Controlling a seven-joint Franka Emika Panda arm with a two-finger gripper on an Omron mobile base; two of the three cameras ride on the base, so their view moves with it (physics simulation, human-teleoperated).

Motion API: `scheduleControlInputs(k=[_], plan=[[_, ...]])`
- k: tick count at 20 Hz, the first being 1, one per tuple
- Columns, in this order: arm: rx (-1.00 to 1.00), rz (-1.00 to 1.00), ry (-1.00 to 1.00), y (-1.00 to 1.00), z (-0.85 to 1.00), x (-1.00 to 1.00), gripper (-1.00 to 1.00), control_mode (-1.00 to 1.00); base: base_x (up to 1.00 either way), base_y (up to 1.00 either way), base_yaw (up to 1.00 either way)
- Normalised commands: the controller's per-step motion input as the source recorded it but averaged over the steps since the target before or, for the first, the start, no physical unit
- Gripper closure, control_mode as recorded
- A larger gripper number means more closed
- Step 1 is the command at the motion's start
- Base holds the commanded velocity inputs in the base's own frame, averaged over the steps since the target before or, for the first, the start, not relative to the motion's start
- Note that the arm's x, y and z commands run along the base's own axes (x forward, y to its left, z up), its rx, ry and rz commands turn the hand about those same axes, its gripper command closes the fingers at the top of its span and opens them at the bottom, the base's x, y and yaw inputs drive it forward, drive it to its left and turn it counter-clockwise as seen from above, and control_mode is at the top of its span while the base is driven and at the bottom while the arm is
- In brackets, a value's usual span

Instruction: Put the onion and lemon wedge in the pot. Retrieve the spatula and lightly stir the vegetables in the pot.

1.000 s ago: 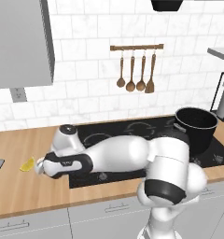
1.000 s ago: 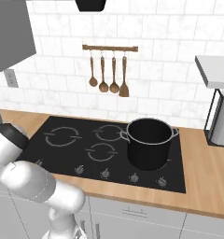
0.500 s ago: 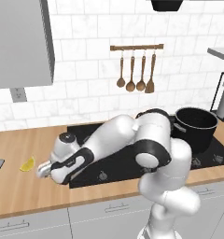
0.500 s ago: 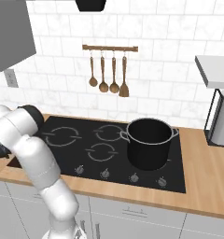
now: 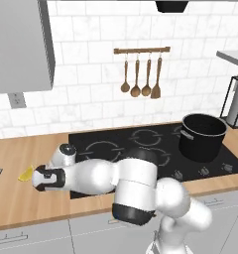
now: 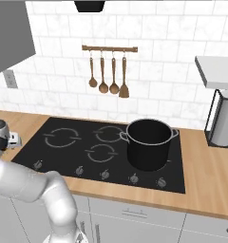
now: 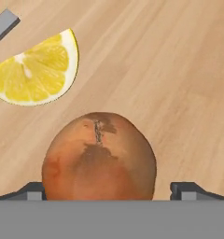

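1. Hovering low over the wooden worktop (image 7: 179,70) left of the cooktop (image 5: 141,144), the end effector (image 7: 113,189) has its two fingertips spread wide apart, one on each side of the onion (image 7: 99,156), and nothing is clamped between them yet.
2. From the hand camera the onion sits on the worktop between the tips, with the lemon wedge (image 7: 37,70) lying flat just beyond it, near but not touching.
3. From the left base camera the lemon wedge (image 5: 26,174) shows just beside the hand at the left end of the worktop; the onion itself is hidden behind the hand there.
4. The pot (image 5: 203,136) stands on the right side of the cooktop, well apart from both vegetables, and the spatula (image 5: 156,78) hangs on the wall rail above with the wooden spoons (image 5: 136,79).
5. Handling, as a judgement: the onion looks firm, light and smooth-skinned, so it could roll or squirt out if pinched off-centre; closing across its widest girth should seat it best.
6. The wedge is soft and low; it probably wants a gentle pinch across its rind and cut faces.
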Motion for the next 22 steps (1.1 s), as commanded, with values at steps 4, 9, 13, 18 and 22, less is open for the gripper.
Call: scheduleControlInputs(k=[4, 9, 13, 18, 22], plan=[[-0.01, 0.0, 0.0, 0.12, 0.0, 0.11, -1.0, -1.0, 0.0, 0.0, 0.0], [-0.05, 0.0, 0.0, 0.04, 0.0, 0.0, 1.0, -1.0, 0.0, 0.0, 0.0], [-0.05, 0.0, -0.01, 0.05, 0.06, 0.0, 1.0, -1.0, 0.0, 0.0, 0.0], [0.0, 0.0, -0.12, -0.23, 0.71, -0.14, 1.0, -1.0, 0.0, 0.0, 0.0], [0.06, -0.07, -0.01, -0.96, 1.0, -0.25, 1.0, -1.0, 0.0, 0.0, 0.0]])
